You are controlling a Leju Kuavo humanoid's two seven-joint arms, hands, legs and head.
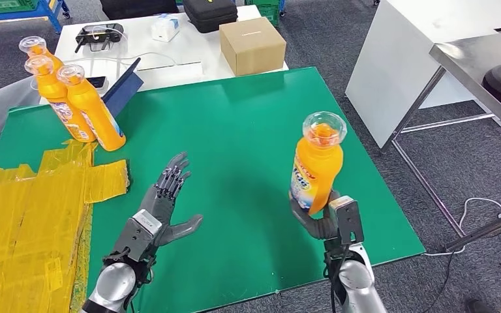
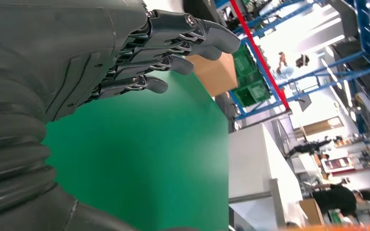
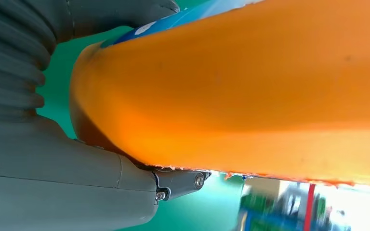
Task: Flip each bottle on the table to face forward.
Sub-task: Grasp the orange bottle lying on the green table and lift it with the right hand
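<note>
- The right hand [image 1: 323, 218] grips an orange bottle [image 1: 316, 163] around its lower body, fingers clamped on it. The bottle stands upright, cap up, well above the green tabletop [image 1: 235, 130] near the right edge, clear of the surface.
- The low grip leaves the label area and cap unobstructed. This is judged to suit turning the bottle about its upright axis so that the printed face points forward.
- In the head view, the blue and white label [image 1: 302, 182] faces to the left of the robot, so the turn is judged incomplete.
- In the right wrist view, the bottle's orange wall [image 3: 250, 86] lies against the thumb [image 3: 67, 178], a firm, full-contact hold.
- The right forearm rises from below, with the wrist bent so the palm wraps the bottle from behind.
- The left hand [image 1: 166, 202] hovers over the middle of the tabletop, palm turned inward, fingers [image 2: 183, 43] apart and extended, holding nothing. The pose is judged to be a standby.
- Three further orange bottles [image 1: 72, 98] stand grouped at the far left corner, touching or nearly so, well apart from both hands. They are judged to be either finished or waiting.
- Yellow sheeting [image 1: 32, 215] covers the near left of the tabletop.
</note>
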